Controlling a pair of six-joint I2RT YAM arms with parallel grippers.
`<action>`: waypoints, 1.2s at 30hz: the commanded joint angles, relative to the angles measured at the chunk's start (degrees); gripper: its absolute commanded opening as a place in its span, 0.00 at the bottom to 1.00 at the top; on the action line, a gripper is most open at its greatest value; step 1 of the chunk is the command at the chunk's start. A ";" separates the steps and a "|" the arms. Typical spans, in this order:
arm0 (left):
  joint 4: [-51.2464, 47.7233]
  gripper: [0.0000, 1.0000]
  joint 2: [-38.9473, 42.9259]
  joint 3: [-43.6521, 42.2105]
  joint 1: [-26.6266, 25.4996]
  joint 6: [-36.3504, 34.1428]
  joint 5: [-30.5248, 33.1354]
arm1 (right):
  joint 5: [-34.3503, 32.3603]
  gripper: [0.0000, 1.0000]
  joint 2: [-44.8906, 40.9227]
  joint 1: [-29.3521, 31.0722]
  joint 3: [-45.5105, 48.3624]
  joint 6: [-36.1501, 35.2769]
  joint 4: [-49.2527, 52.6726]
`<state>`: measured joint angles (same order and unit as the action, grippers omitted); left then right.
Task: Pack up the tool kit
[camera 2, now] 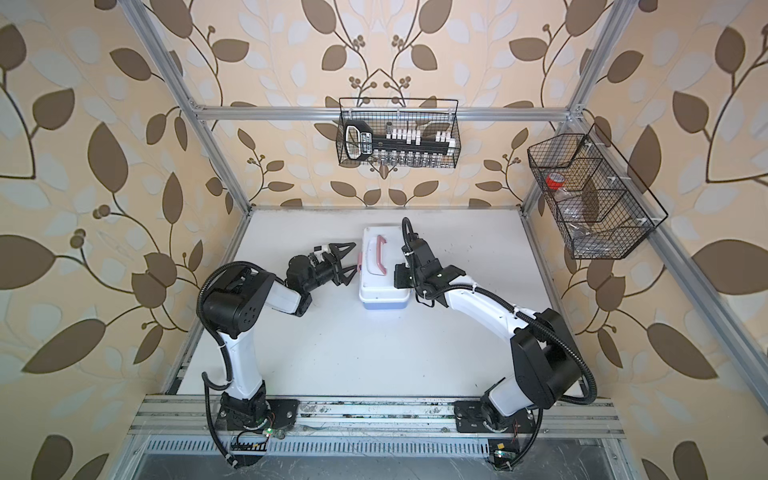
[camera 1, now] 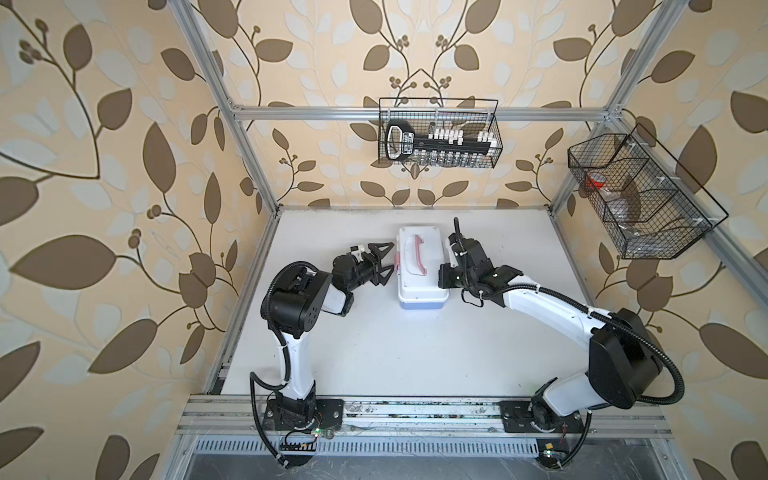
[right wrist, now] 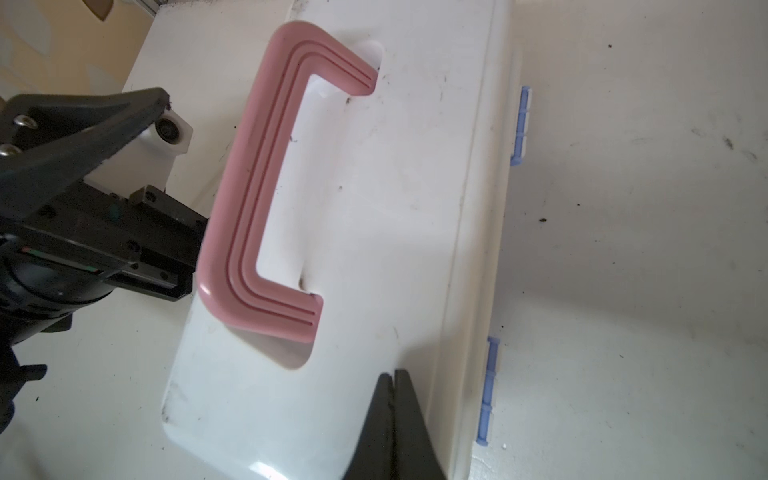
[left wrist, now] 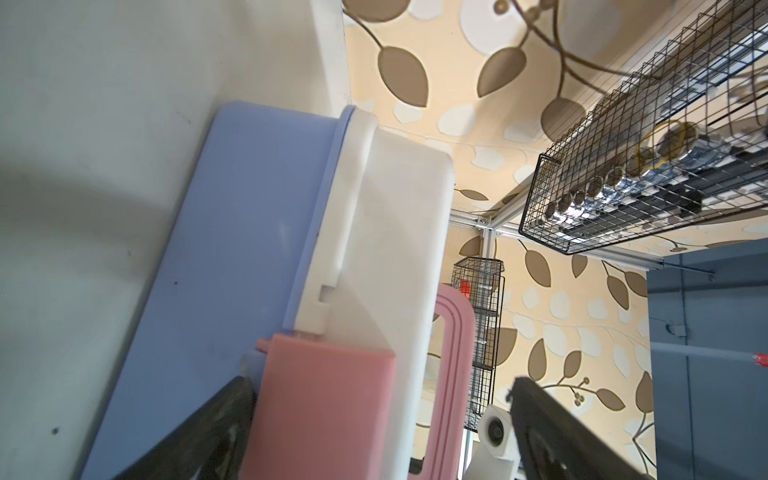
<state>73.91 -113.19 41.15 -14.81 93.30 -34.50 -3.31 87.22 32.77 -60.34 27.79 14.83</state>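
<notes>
The tool kit [camera 1: 428,286] stands closed at mid-table in both top views, with a white lid [right wrist: 395,208], a light blue base [left wrist: 232,257] and a pink handle [right wrist: 249,199]. My left gripper [camera 1: 388,258] is open at the kit's left side. In the left wrist view the pink latch [left wrist: 328,395] sits between its spread fingers [left wrist: 232,419]. My right gripper [right wrist: 394,376] is shut with nothing in it. Its tips rest on the lid near the hinged edge, beside the handle. The kit's inside is hidden.
A black wire basket [camera 1: 438,133] with a rack of sockets hangs on the back rail. A second wire basket [camera 1: 640,195] hangs on the right frame and holds a red-topped item. Blue hinges [right wrist: 519,124] line the kit's right side. The white table [camera 1: 374,353] stretches toward the front rail.
</notes>
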 commanded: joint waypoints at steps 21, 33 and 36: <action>7.53 0.73 1.48 -0.47 -0.33 0.02 -3.38 | 0.98 0.01 3.94 0.27 1.23 -0.81 8.35; 7.53 0.69 -1.86 -0.28 -0.33 -0.75 -3.82 | 0.67 0.00 4.36 0.24 0.89 -1.06 8.64; 7.49 0.67 -3.06 -0.36 -0.31 -1.02 -3.91 | 0.59 0.00 4.60 0.21 0.90 -1.13 8.65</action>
<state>75.70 -115.44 39.97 -14.57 93.10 -35.57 -2.74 88.42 32.88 -60.93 27.51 13.74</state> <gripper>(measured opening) 0.672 0.047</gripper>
